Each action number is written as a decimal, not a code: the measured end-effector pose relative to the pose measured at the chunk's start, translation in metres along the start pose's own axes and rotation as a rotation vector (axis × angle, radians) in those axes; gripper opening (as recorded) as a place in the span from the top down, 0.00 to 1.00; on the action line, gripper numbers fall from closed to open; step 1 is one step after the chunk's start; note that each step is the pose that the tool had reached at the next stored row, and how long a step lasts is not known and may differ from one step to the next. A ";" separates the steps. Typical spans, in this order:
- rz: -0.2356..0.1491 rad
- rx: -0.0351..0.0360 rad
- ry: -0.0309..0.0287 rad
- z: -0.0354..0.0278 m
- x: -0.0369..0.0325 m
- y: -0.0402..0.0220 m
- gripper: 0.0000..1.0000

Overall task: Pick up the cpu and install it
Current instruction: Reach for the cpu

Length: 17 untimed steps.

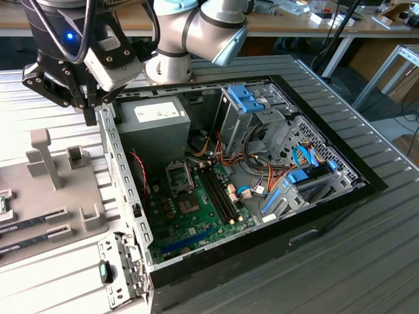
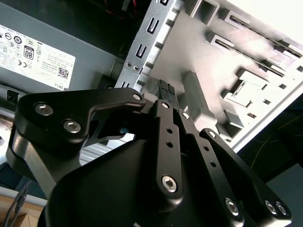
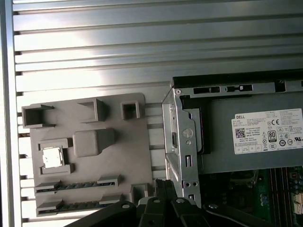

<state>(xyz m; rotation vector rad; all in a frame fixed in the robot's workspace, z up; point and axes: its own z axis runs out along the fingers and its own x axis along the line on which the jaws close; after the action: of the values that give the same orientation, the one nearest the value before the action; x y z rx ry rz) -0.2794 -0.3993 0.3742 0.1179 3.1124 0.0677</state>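
The cpu [image 3: 52, 157], a small square chip with a silvery top, lies in a pocket of the grey holder plate [image 3: 132, 151] beside the computer case. In the exterior view it shows as a sliver [image 1: 3, 204] at the picture's left edge. My gripper [image 1: 89, 112] hangs over the case's metal side wall [image 1: 121, 176], apart from the cpu, with the holder's raised blocks between them. Its fingers [image 2: 165, 91] are shut with nothing between them, and they also show in the first wrist view [image 3: 162, 185]. Inside the case, the motherboard [image 1: 196, 212] carries a square socket [image 1: 178, 175].
Two long memory sticks [image 3: 71, 185] lie in slots of the holder plate near the cpu. A tall grey post [image 1: 42, 156] rises from the plate. The case holds a grey power supply [image 1: 157, 118], blue drive brackets [image 1: 247, 99] and cable bundles [image 1: 262, 180]. Everything rests on a ribbed metal table [image 1: 366, 248].
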 end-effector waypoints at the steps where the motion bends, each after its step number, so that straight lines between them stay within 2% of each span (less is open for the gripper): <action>1: 0.000 0.0000 0.0000 0.0000 0.0002 0.0000 0.89; 5: 0.000 0.0000 0.0001 0.0000 0.0007 0.0000 0.89; 7: 0.000 0.0001 0.0001 0.0002 0.0043 -0.0003 0.89; 14: 0.000 0.0001 0.0001 0.0002 0.0053 -0.0004 0.89; 17: 0.000 0.0001 0.0001 0.0003 0.0090 -0.0007 0.89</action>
<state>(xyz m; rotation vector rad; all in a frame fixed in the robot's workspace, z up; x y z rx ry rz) -0.2884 -0.3993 0.3737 0.1179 3.1125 0.0676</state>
